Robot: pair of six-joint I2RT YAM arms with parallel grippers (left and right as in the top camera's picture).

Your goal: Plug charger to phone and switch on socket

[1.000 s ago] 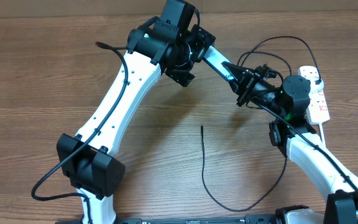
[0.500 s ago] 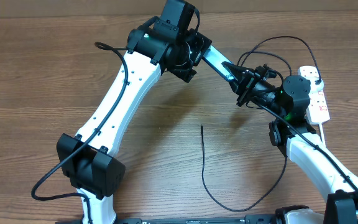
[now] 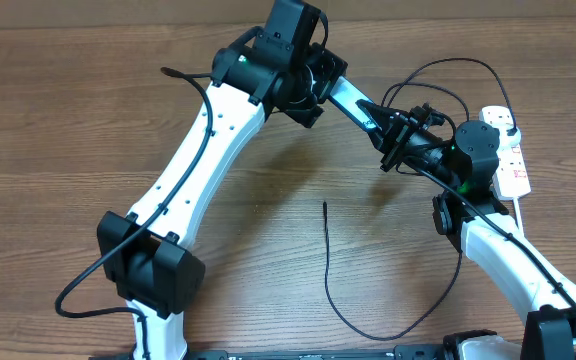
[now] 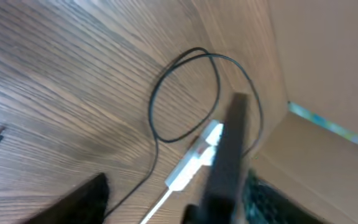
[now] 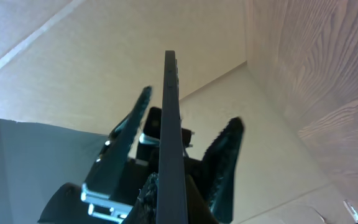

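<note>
The right gripper (image 5: 188,115) clamps the phone (image 5: 171,124) edge-on above the table (image 3: 68,150), probably to hand it to the left gripper (left gripper (image 3: 313,88) grip unclear); the charger (image 3: 328,260) lies loose below, the socket (image 3: 509,150) far right

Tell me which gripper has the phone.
The right gripper: its wrist view shows the phone held edge-on between its jaws. The left gripper is near the phone's other end, but whether it grips is unclear.

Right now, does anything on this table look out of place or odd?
Yes. The phone is off the table, held edge-on in the right gripper, while the charger's tip lies loose on it.
</note>
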